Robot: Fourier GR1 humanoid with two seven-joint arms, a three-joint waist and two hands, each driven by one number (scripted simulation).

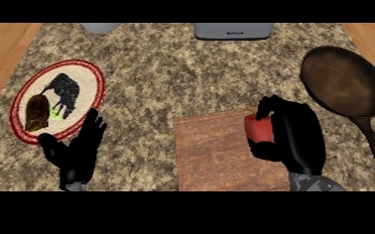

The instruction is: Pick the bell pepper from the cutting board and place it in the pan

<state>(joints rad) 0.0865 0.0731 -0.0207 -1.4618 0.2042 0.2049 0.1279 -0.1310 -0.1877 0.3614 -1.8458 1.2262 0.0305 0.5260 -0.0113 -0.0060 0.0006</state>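
Observation:
A red bell pepper (258, 128) sits at the right edge of the brown wooden cutting board (212, 151). My right hand (296, 134) is curled round the pepper from the right, its thumb and fingers on either side. The dark round pan (339, 81) lies on the counter to the upper right, its handle pointing toward the lower right. My left hand (77, 151) rests open at the lower left, fingers pointing up, beside the plate.
A round plate (88, 79) with a red rim and a black animal figure lies at the left, holding a brown food item (36, 113). A grey appliance (233, 30) and a grey round object (100, 27) stand at the counter's far edge.

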